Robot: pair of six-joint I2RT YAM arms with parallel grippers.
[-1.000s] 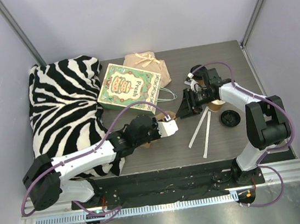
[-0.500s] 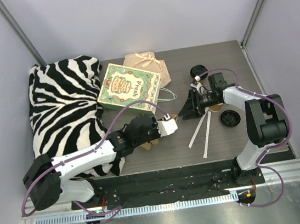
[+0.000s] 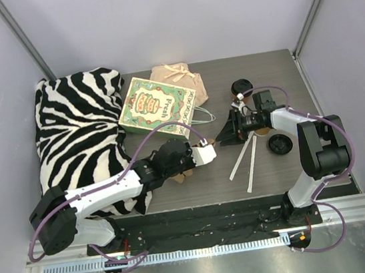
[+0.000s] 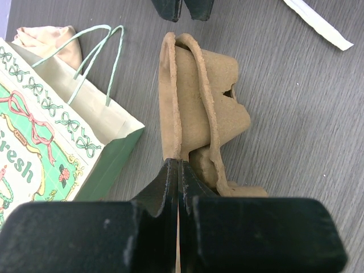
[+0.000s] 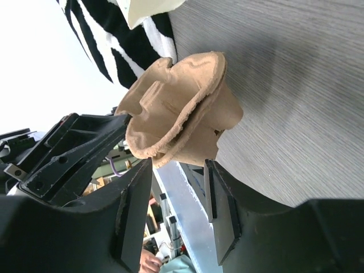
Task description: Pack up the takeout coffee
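Note:
The takeout coffee (image 3: 241,89), a small cup under a black lid, stands at the back right of the table, behind my right arm and apart from both grippers. My left gripper (image 3: 204,151) (image 4: 180,165) is shut on the rim of a brown pulp cup carrier (image 4: 196,102) (image 3: 210,143) at mid-table. My right gripper (image 3: 225,135) (image 5: 176,170) faces it from the right, open. The carrier (image 5: 176,108) sits just ahead of its fingertips, with nothing between the pads.
A green and white paper bag (image 3: 155,106) (image 4: 51,142) lies left of the carrier, with a beige pouch (image 3: 178,80) behind it. A zebra cloth (image 3: 81,136) covers the left side. Two white strips (image 3: 246,158) and a loose black lid (image 3: 279,144) lie right of centre.
My right arm has turned a little, uncovering more of the lidded cup behind it. Its gripper stays beside the carrier. The left gripper has edged right with the carrier.

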